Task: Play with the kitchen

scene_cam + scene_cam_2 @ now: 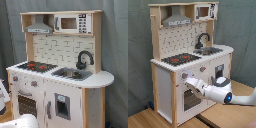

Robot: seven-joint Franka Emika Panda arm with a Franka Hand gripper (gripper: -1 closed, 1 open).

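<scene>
The kitchen (190, 65) is standing upright on a wooden floor (148, 120) in front of a grey curtain (138, 50), and it is filling most of both exterior views. Its black hob (180, 59) with red rings is sitting on the worktop beside the sink (210, 50) and the black tap (203, 39); above them are the grey hood (177, 20) and a toy microwave (72, 23).

In the second exterior view the arm (225, 92) is reaching in from the second exterior view's right, and its gripper (189, 82) is clear of the front panel, just under the knobs (184, 76) and at the top of the oven door (192, 97). Whether the fingers are spread or closed cannot be told from here, but they are not gripping anything. In the first exterior view only a white part of the arm (22, 121) is showing at the bottom edge.

The kitchen looks like stiff board and wood: rigid, tall and probably too heavy to shift with a light push, though a hard pull high up could be rocking it. The parts meant for handling are the small ones. The knobs are likely turning with a light pinch, and the oven door is best taken by its bar handle (25, 93), pulling outward and down gently so the hinge is not being strained.
</scene>
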